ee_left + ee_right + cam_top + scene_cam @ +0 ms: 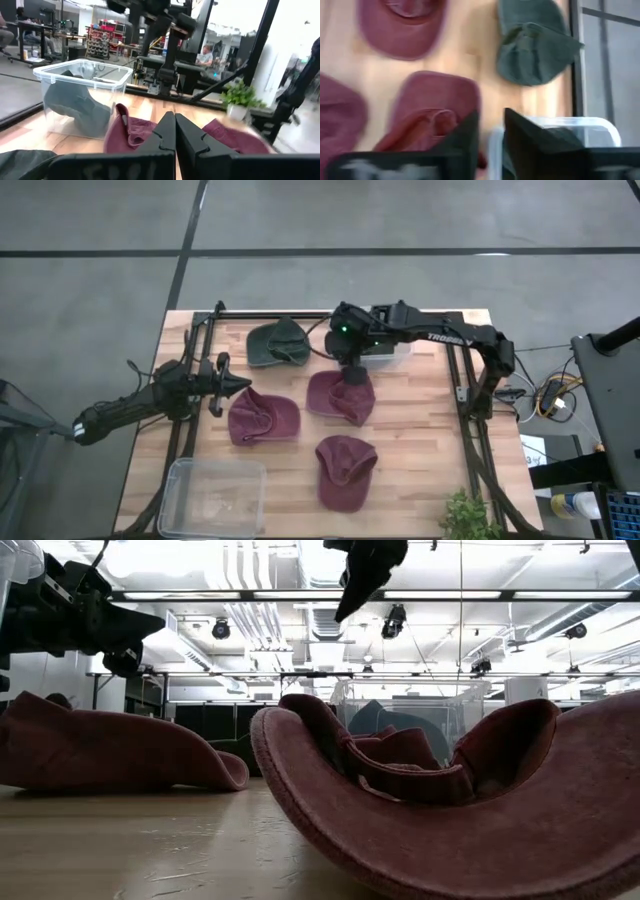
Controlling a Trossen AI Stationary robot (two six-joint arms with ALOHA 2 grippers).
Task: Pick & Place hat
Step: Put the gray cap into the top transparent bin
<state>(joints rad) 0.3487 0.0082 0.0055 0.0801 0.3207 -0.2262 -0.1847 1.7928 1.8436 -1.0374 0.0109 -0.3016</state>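
While the left arm waits at the table's left edge, its gripper point(240, 383) pointed at the nearest maroon hat point(263, 417) with its fingers point(161, 137) pressed together on nothing, the right arm does the work, reaching across the back of the table. The right gripper point(352, 364) hangs over the back rim of the middle maroon hat point(340, 397), close beside a clear bin point(388, 352) at the back edge; the wrist view shows its fingers point(470, 131) parted by a narrow gap with nothing between them, the hat's folded crown below. That pose reads as a descent for a pick: the jaws are still well above a raised fold of fabric, the only part of a soft cap a two-finger gripper can pinch. The bin beside it already holds a dark green hat point(75, 102), so it is probably the drop point, and choosing the hat nearest it keeps the carry short. A green hat point(277, 343) lies flat to the left of the gripper, and a third maroon hat point(345, 470) sits toward the front of the wooden table point(420, 440), upturned, its brim curling high in the low view. A second clear bin point(212, 495) stands at the front left corner, its contents unclear.
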